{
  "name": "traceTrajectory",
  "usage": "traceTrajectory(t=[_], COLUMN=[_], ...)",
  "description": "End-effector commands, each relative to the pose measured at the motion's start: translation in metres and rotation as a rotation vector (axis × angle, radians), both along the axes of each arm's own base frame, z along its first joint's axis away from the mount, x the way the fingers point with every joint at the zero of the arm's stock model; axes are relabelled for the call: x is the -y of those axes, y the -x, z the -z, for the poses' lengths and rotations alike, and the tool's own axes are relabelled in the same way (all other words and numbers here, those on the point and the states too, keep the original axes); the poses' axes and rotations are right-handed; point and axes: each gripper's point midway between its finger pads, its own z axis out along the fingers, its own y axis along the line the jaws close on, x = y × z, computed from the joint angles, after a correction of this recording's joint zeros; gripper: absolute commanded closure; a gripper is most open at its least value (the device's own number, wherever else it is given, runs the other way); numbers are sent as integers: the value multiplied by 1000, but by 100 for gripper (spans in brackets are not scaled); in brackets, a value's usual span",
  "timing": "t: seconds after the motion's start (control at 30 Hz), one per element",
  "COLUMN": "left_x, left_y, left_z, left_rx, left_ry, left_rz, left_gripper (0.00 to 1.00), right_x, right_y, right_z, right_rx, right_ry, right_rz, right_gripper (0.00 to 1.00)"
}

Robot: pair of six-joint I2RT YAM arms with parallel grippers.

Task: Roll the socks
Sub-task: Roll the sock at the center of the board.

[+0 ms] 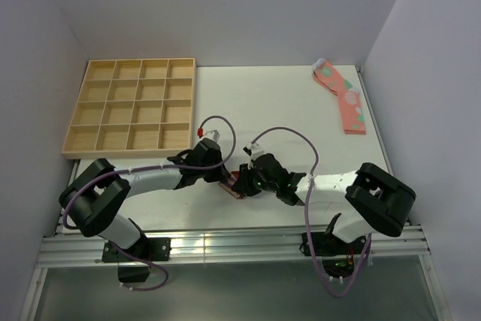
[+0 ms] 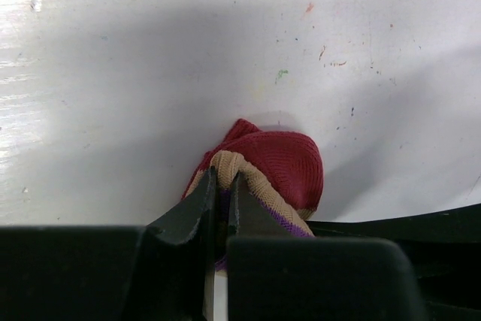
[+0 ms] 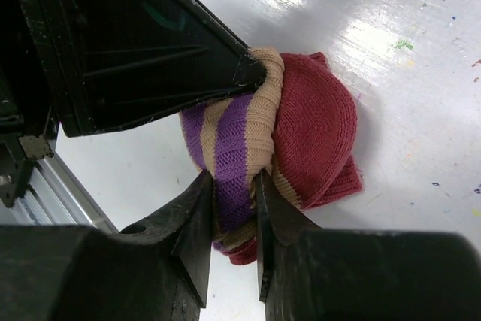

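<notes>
Lab: white-walled robot table (image 1: 278, 103)

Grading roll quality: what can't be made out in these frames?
- Top view: sock bundle almost wholly covered by the left end effector and right end effector; only a sliver shows.
- Left wrist view: its near part is hidden behind the left fingers.
- Right wrist view: its upper-left part is behind the left end effector's body.
- One sock or two: cannot tell.

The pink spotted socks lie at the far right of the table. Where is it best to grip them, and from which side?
Probably the near end of the pink socks, from above, jaws across their narrow width. They lie flat and long, so no edge stands up for a side grip, and the right wall is close beside them.
</notes>
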Motion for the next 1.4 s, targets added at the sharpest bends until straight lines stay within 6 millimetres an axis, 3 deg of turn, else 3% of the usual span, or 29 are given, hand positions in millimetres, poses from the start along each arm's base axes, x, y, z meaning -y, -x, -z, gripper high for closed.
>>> traceTrajectory(t=[0.0, 0.47, 0.6, 0.7, 1.0, 1.37], left_x=[-55, -49, -49, -51, -62, -71], left_y=[57, 48, 48, 49, 55, 58], left_z=[64, 47, 44, 49, 64, 72], left_rx=[-216, -167, -155, -166, -212, -239], left_ry=[-244, -201, -191, -212, -299, -365], left_rz=[29, 3, 6, 12, 31, 51], left_gripper=[100, 90, 96, 99, 100, 100], right_x=[11, 24, 25, 24, 23, 19], right_y=[5, 13, 10, 7, 0, -8], right_z=[30, 60, 62, 55, 33, 2], right_rx=[-80, -300, -316, -299, -247, -163], right_ry=[77, 39, 29, 24, 26, -17], right_rz=[54, 141, 138, 129, 131, 115], right_gripper=[90, 94, 92, 75, 54, 47])
